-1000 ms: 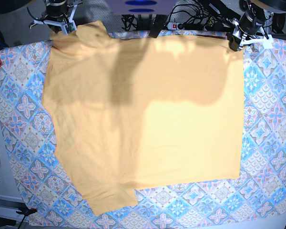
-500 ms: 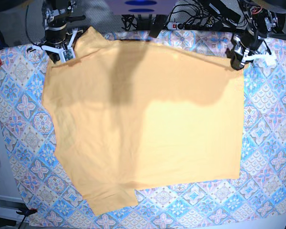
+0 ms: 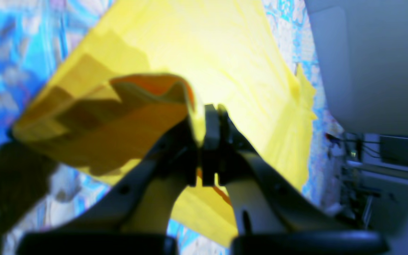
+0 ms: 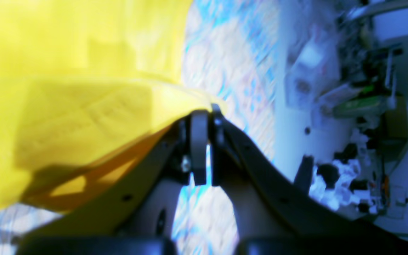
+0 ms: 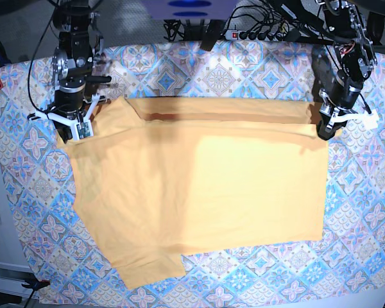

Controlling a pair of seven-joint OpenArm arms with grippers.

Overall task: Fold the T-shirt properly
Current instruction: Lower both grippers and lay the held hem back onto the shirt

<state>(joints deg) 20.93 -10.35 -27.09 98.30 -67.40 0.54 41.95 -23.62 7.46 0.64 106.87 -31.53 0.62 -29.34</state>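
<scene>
Both claws, the left claw [image 5: 325, 128] and right claw [image 5: 77, 128], are clamping the T-shirt [image 5: 205, 192] edge; ideally they are travelling level, keeping the fold straight.

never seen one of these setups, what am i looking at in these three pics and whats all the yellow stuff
This is a robot with two arms, photographed by three cameras at the same moment. The base view looks straight down on a table covered by a blue and pink tile-patterned cloth. The yellow stuff is a T-shirt spread on it.

The other two pictures come from cameras mounted on the wrists, looking out along the black fingers of each gripper, so they are close up and blurry.

The left gripper sits on the right side of the base view; its wrist camera shows it pinched shut on the shirt's edge. The right gripper is on the left side, and its camera shows it shut on another bit of the edge.

The far edge of the shirt lies doubled over towards the middle, a fold under way.
</scene>
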